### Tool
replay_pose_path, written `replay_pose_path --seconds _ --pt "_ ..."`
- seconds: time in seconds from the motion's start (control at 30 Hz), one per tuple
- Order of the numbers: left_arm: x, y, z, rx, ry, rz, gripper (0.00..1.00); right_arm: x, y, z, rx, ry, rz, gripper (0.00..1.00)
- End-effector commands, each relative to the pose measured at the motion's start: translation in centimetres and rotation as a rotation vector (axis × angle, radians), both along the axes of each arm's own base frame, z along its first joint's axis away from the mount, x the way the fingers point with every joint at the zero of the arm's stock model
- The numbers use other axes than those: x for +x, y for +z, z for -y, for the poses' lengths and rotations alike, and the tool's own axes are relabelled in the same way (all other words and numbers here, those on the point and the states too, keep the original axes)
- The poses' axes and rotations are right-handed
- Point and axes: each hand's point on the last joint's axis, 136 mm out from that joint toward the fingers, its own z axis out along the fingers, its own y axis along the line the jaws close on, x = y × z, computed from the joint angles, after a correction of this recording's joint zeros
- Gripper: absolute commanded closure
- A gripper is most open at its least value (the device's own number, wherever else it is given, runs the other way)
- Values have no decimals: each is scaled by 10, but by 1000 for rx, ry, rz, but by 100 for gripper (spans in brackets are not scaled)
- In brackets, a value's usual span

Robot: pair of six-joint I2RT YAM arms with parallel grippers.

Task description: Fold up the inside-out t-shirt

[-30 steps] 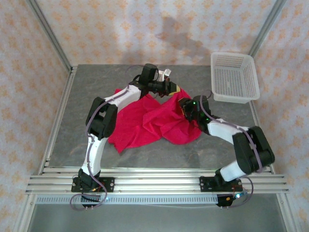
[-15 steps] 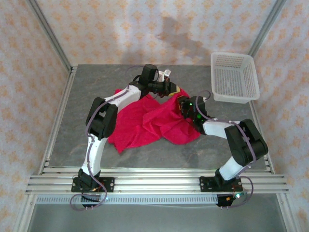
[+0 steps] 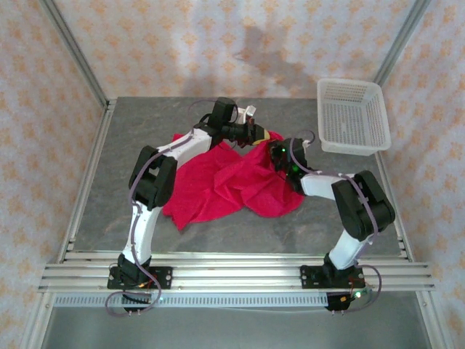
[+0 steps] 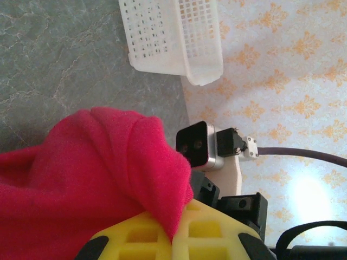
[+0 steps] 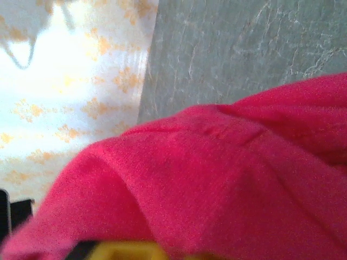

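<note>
Clamping the red t-shirt [image 3: 218,185], the left gripper [image 3: 263,136] and right gripper [image 3: 275,148] are both closed on cloth.

Red t-shirt [image 5: 217,179] is draping over the right end effector [image 5: 127,252], hiding its fingers but for a yellow sliver at the frame's bottom edge. Cloth is also covering part of the left end effector [image 4: 187,234], bottom edge cropping it; the top edge is cutting off the white basket [image 4: 173,38].
</note>
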Motion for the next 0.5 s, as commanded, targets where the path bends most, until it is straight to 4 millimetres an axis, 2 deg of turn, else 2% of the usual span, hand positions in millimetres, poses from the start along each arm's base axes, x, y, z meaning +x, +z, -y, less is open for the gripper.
replay_pose_path --seconds 0.0,0.17,0.37,0.47 --pt "-2 11 -3 -4 -8 30 100 14 21 8 -27 -23 55 100" --pt "5 10 -9 10 12 27 100 -3 38 2 -121 83 -25 100" --pt "14 14 -14 67 23 50 100 -47 72 12 -184 160 -37 100" --pt "21 19 -15 78 37 56 93 -66 91 14 -178 188 -12 100"
